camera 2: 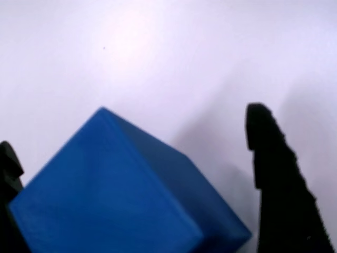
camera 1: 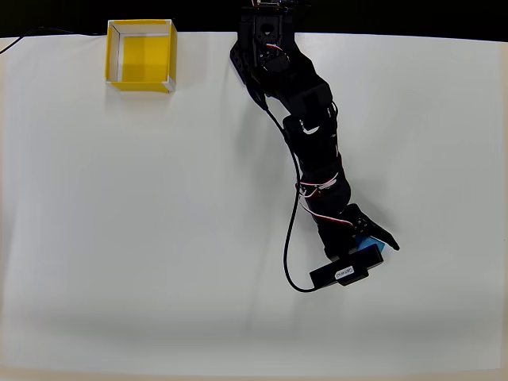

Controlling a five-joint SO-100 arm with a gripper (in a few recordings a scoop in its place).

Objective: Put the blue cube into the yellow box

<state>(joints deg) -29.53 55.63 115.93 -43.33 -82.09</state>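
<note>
- Reaching across a white table [camera 1: 119, 238] in the overhead view: black arm [camera 1: 313, 151], stretched from its base at the top edge toward the lower right, wrist camera mount hiding most of what lies beneath.
- Peeking out under the gripper [camera 1: 373, 242], only a sliver of the blue cube [camera 1: 373, 245], resting on the table, well apart from the yellow box [camera 1: 140, 55] at the upper left corner.
- Seen from the wrist view: gripper [camera 2: 137, 174] with fingers spread, one dark finger [camera 2: 274, 179] at right with bare table between it and the cube, the other a dark edge at far left, just beside the cube; contact there impossible to tell.
- Sitting corner-on between the fingers, the blue cube [camera 2: 121, 195], turned diagonally to the closing line.
- Risk from here, as a judgement: closing on corners rather than flat faces likely to twist or squirt the cube out sideways.
- Further risk: a shallow grasp slipping during the long carry across the table to the box.
</note>
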